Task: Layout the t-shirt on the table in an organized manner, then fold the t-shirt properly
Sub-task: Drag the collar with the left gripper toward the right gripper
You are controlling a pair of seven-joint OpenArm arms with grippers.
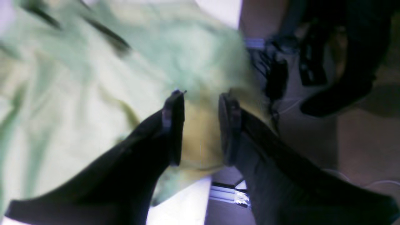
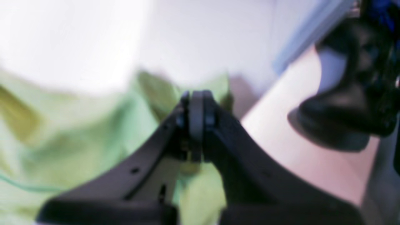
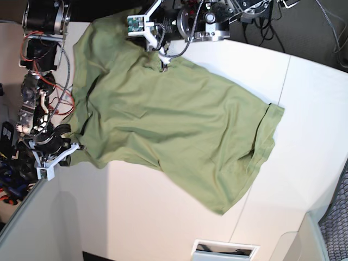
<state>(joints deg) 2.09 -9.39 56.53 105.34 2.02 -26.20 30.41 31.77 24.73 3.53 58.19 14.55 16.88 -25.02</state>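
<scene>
The olive t-shirt (image 3: 174,125) lies spread and creased across the white table (image 3: 163,217), one sleeve toward the right (image 3: 266,125). At the shirt's left corner sits my right gripper (image 3: 75,148). In the right wrist view it (image 2: 196,97) is shut, with green t-shirt (image 2: 78,137) cloth lying below its pads. My left gripper (image 3: 163,64) is above the shirt's top edge. In the left wrist view its (image 1: 201,97) jaws stand apart over the t-shirt (image 1: 93,78), with cloth showing between the fingers (image 1: 173,125). That view is blurred, so I cannot tell whether they press the cloth.
A thin seam (image 3: 283,81) crosses the table at the right. A white slot-like box (image 3: 224,250) sits at the bottom edge. Cables and black gear (image 1: 312,62) lie on the floor past the table edge. A black stand (image 2: 337,125) rises beside the right gripper.
</scene>
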